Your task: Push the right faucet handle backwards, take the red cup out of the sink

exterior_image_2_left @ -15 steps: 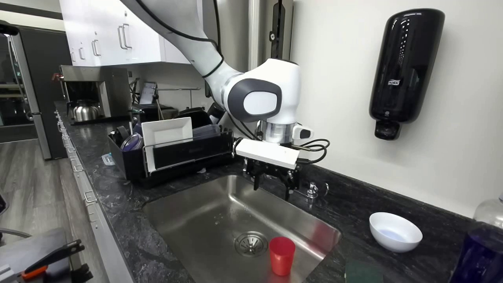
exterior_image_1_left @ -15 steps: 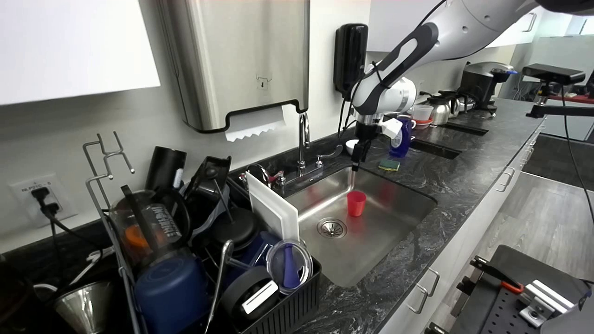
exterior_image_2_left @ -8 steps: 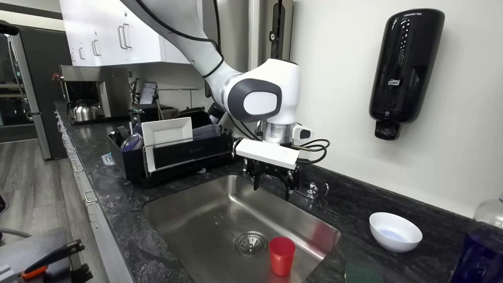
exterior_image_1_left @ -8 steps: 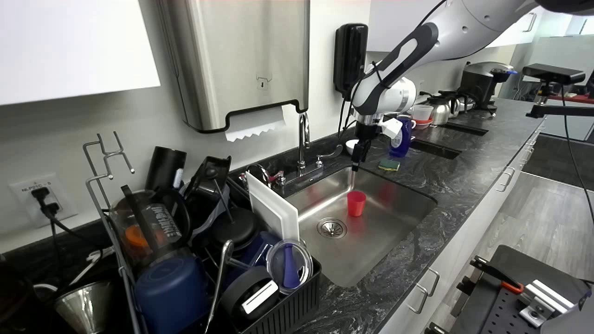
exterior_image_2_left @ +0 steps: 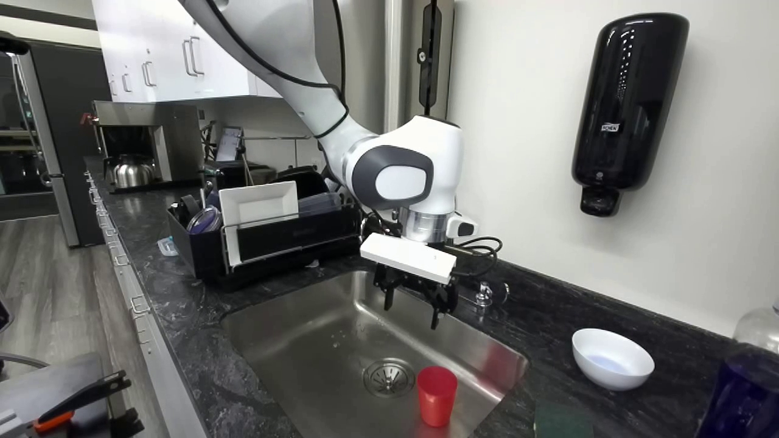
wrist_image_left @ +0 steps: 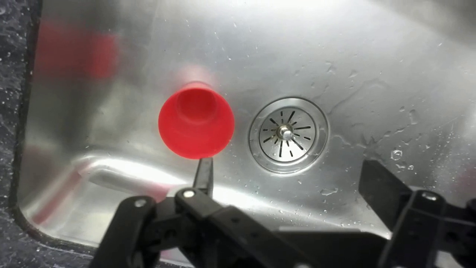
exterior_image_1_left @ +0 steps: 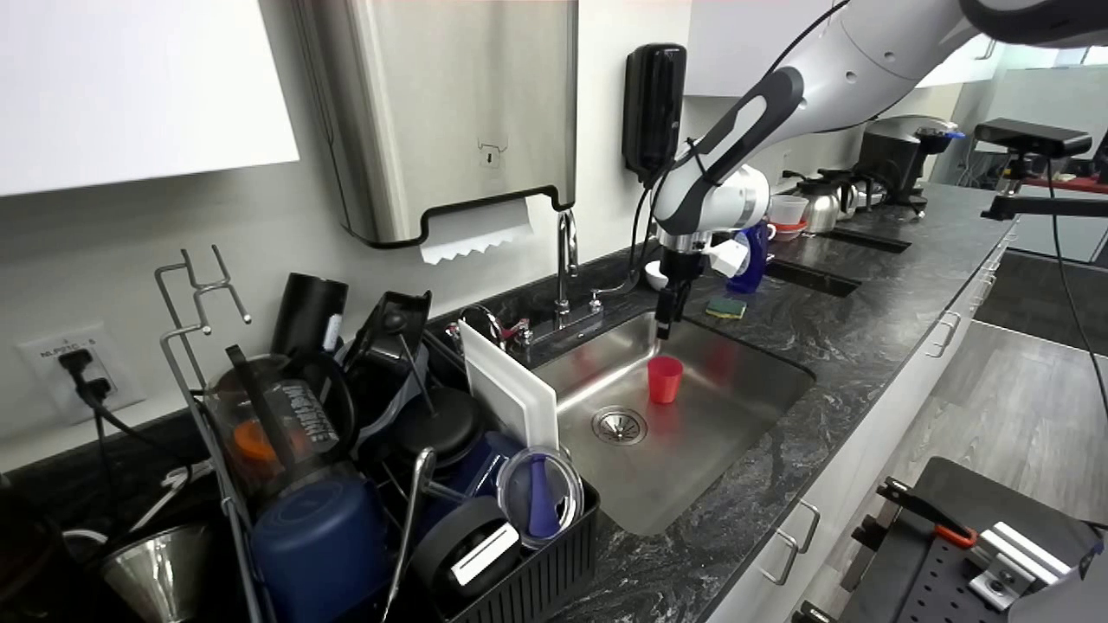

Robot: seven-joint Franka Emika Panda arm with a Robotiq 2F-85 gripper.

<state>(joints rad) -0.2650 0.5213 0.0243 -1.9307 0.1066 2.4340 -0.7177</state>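
Observation:
The red cup stands upright in the steel sink, beside the drain. It also shows in an exterior view and, seen from above, in the wrist view. My gripper points down over the back part of the sink, above and behind the cup. In the wrist view the gripper is open, its fingers wide apart with nothing between them. One fingertip overlaps the cup's near rim in that view, but the cup is lower down. The right faucet handle stands behind the sink, partly covered by the arm's cable.
The faucet rises behind the sink. A full dish rack with a white plate stands at one side. At the other side are a white bowl, a sponge and a blue soap bottle. A soap dispenser hangs on the wall.
In the last half second my arm and gripper have moved down and a little forward from the wall, over the sink. The cup has not moved.

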